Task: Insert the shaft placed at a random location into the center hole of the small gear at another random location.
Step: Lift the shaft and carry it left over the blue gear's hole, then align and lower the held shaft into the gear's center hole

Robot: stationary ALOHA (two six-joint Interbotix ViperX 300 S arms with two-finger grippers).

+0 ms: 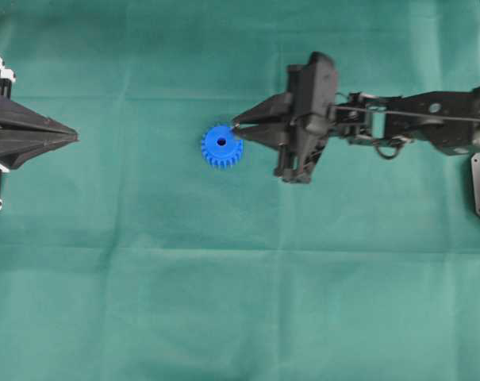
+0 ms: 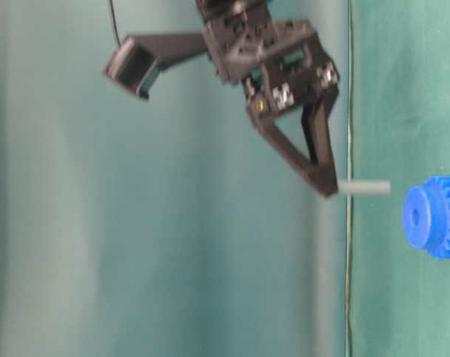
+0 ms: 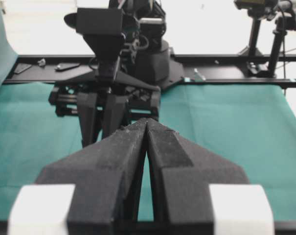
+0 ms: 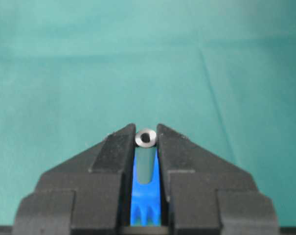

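Green cloth worktop [image 1: 144, 278], shaft carried up to the gear.

The right tool [image 1: 238, 127] is clamped on the shaft [image 2: 364, 187], which sticks out past its tips; the small gear [image 1: 221, 146] lies flat on the cloth just at 7 o'clock of those tips in the overhead view, its center hole [image 1: 221, 142] facing up and apart from the pin. To seat it well, I judge the pin's free end should be brought squarely over the hole and its axis lined up with the bore before pressing, since the loose gear may skid. The left tool [image 1: 73, 136], pressed together and empty, sits far off at 9 o'clock; nothing blocks the path.
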